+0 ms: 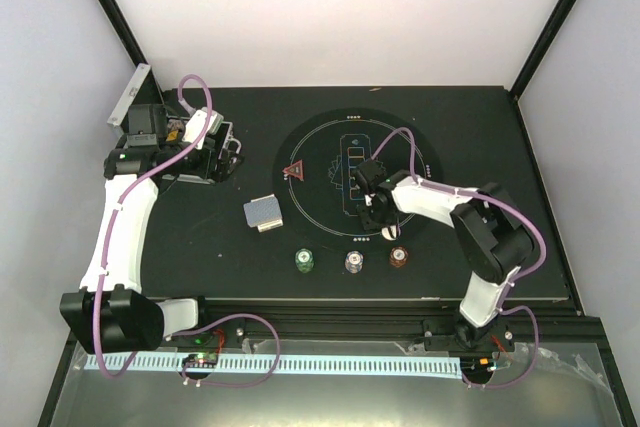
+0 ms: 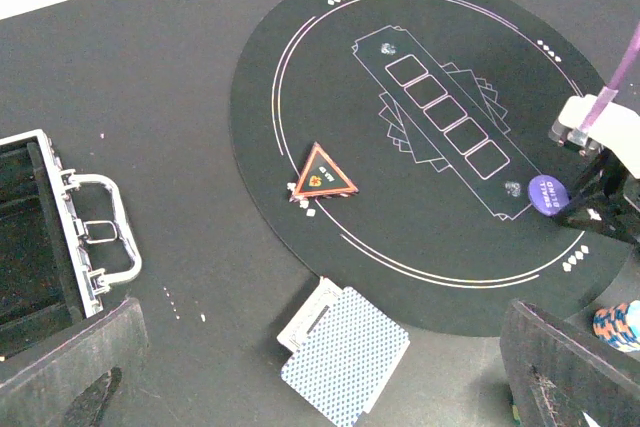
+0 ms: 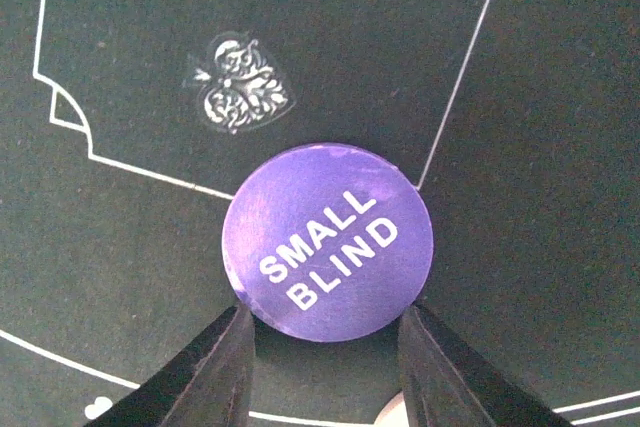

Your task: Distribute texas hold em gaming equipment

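Left jaws gaping wide, nothing in them. Off their left finger, the silver metal case (image 2: 60, 237), looped handle gleaming; between them, a stack of cross-hatched blue-backed cards (image 2: 345, 357). Right jaws straddle the glossy round purple disc (image 3: 328, 242), flat on the matte mat (image 3: 540, 97); "SMALL BLIND" reads crisply only from the right wrist. Pinching or merely flanking? Can't tell.

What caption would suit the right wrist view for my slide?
Right claw flanking the lower edge of the purple SMALL BLIND disc, flat on the printed black mat.
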